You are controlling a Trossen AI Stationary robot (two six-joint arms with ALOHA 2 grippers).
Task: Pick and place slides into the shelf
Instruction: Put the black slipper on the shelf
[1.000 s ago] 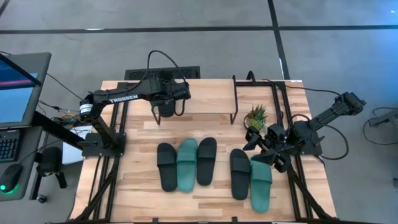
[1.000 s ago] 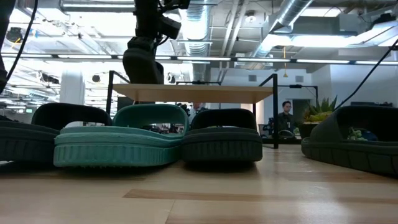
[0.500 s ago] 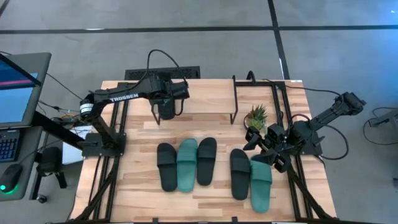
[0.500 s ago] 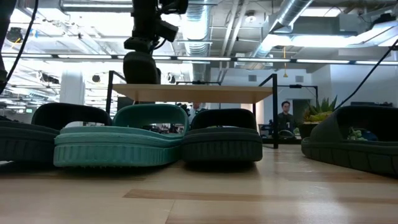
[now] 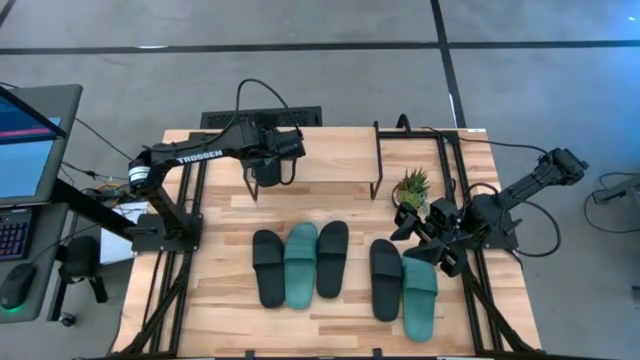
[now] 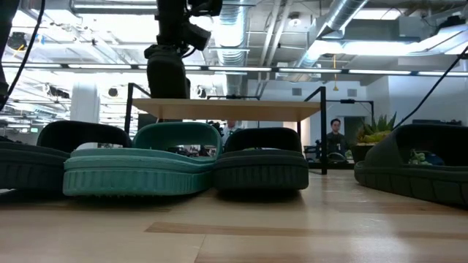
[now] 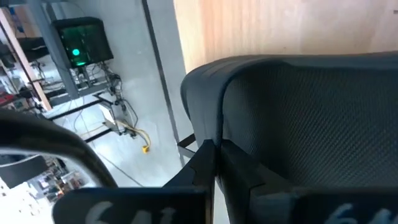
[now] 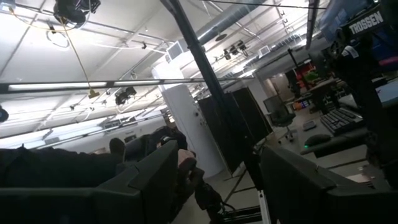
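The left tool [image 5: 268, 172] is up over the shelf [image 5: 330, 165] near the table's far edge, its fingers pressed together on a black slide [image 7: 298, 118], pinching its edge. That slide hangs above the plank top toward its left end. In the low view it shows as a dark lump [image 6: 167, 73] just over the plank, not yet resting on it as far as I can judge.

So the step in hand is the placing of slide 1. The next move calls for lowering it flat onto the plank, clear of the wire legs, then letting go.

The other 5 slides lie on the table [image 5: 220, 290] toward its near edge: a row of 3 [image 5: 300, 262], black, teal, black, and a pair [image 5: 404, 282] close to the right edge, black beside teal. The right tool [image 5: 425, 240] waits high above the table by that pair, fingers part open, holding nothing.

The high view gives the whole layout. Only the left wrist view shows the pinch on the slide's rim. The low view alone shows the height above the plank.
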